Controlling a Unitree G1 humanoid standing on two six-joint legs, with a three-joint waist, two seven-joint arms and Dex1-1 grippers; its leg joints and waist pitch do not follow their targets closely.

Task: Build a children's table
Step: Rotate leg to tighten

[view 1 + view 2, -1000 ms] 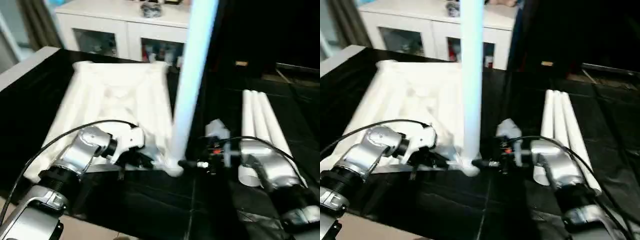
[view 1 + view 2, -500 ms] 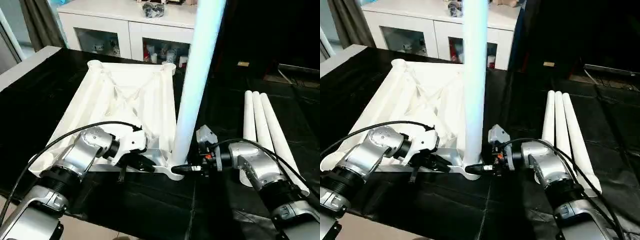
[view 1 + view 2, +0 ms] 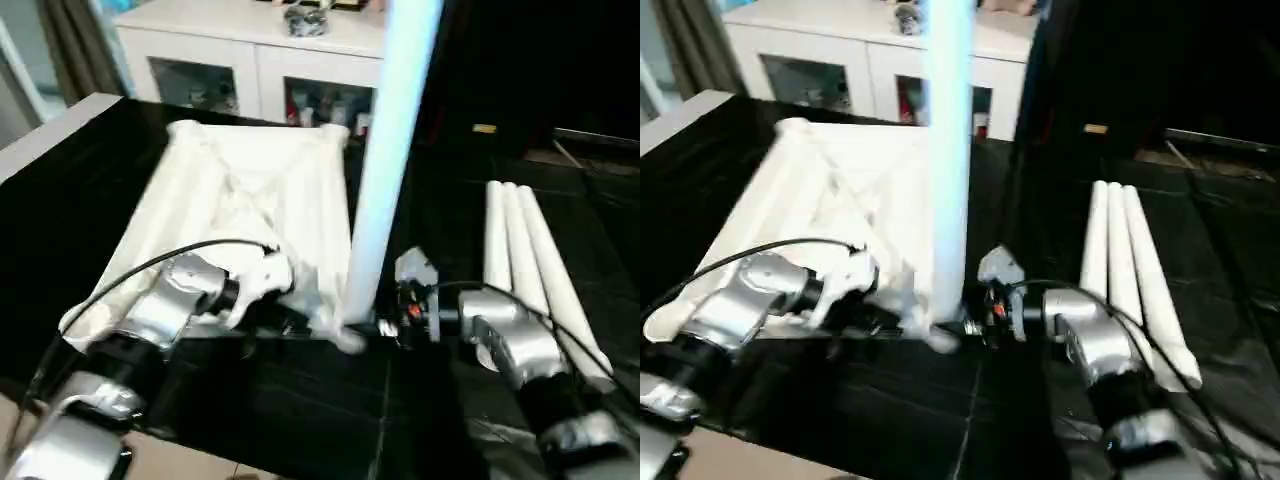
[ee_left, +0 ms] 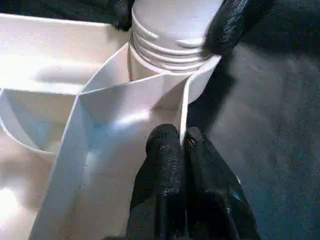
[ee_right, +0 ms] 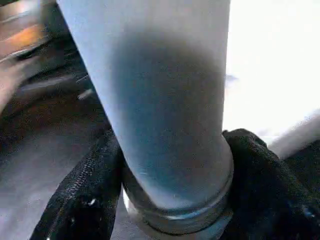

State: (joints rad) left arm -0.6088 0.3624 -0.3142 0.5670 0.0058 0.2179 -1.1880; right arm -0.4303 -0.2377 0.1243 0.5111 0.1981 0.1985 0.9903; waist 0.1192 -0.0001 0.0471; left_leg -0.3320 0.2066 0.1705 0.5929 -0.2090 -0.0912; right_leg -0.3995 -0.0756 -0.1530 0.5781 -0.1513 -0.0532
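Seating the first leg (image 3: 385, 160) upright in the near corner socket (image 4: 172, 65) of the upturned tabletop (image 3: 245, 215). My right gripper (image 5: 170, 165) clasps the leg's base; my left gripper (image 4: 175, 150), fingers pressed together, pinches a rib beside the socket. Next, I judge: twist the leg home while steadying. Three spare legs (image 3: 525, 255) lie alongside.

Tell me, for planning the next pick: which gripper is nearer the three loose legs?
Right. The right gripper clasps the upright leg beside the loose legs; the left gripper is to the left of that leg.

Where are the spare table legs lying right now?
Three spare legs lie side by side on the black surface, on the robot's right, beyond its right hand.
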